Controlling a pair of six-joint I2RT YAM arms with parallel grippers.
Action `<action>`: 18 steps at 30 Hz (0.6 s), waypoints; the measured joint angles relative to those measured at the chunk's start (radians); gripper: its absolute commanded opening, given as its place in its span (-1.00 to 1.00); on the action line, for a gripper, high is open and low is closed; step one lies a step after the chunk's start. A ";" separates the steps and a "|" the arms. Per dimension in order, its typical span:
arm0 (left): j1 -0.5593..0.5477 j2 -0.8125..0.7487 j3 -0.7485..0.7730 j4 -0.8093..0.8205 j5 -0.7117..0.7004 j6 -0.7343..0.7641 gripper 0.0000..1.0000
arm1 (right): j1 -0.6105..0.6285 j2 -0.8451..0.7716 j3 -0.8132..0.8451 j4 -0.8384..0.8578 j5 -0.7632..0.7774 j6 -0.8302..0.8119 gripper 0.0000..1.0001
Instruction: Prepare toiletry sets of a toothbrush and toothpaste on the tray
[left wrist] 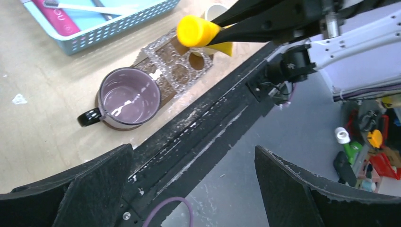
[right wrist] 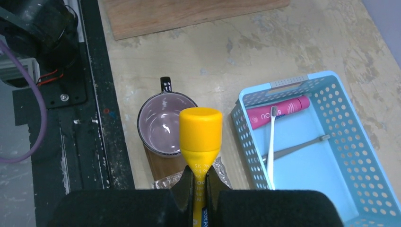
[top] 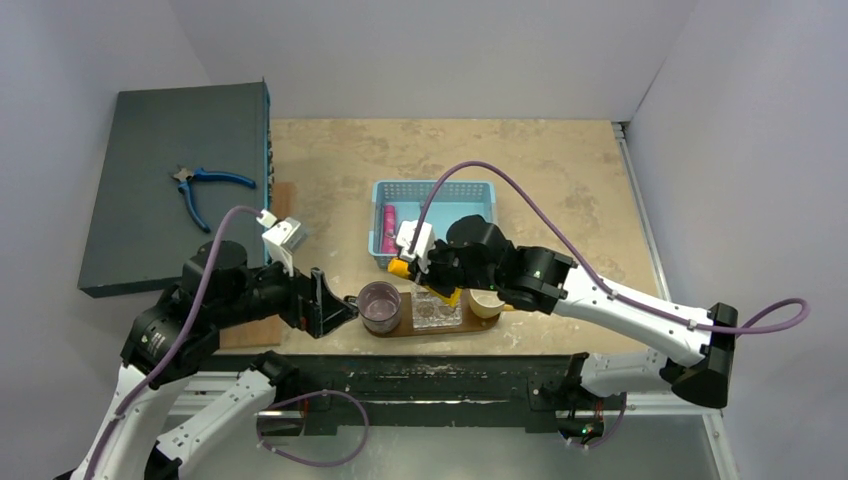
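1. Holding the yellow toothpaste tube, the right pincer is shut tight on the thin part. The round cap sticks out past its fingers.
2. The yellow tube is up in the air over the dark brown tray, between the mug and the blue basket. It is not lying on the tray yet.
3. The blue basket sits on the tabletop, just behind the tray. Inside it lie the pink toothpaste tube, the pale toothbrush and a thin grey stick. The toothbrush head rests on the pink tube, and the grey stick meets the toothbrush partway along.
4. The mug stands on one end of the tray. Its inside is shiny and purple, and its black handle points toward the left pincer.
5. A clear bumpy plastic piece with round holes lies on the tray beside the mug. A white cup stands past it.
6. The left pincer is wide open and holds nothing. It is near the mug handle but not touching it.
7. From above, the right arm covers much of the tray. The bottom of the yellow tube sticks out on the other side of the fingers. The white cup is partly hidden, so I cannot tell what is in it. I cannot tell what the grey stick is.
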 measured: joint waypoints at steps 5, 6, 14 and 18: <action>0.000 -0.009 0.055 -0.020 0.069 -0.020 1.00 | 0.036 -0.001 0.031 -0.043 -0.004 -0.038 -1.00; 0.000 -0.008 0.066 -0.020 0.080 -0.025 1.00 | 0.044 -0.003 0.033 -0.047 -0.007 -0.048 -1.00; 0.000 0.029 0.126 -0.024 0.161 -0.035 1.00 | 0.138 -0.016 0.056 -0.085 -0.053 -0.175 -1.00; 0.000 0.066 0.128 -0.025 0.200 -0.034 0.98 | 0.182 -0.014 0.090 -0.097 -0.064 -0.250 -1.00</action>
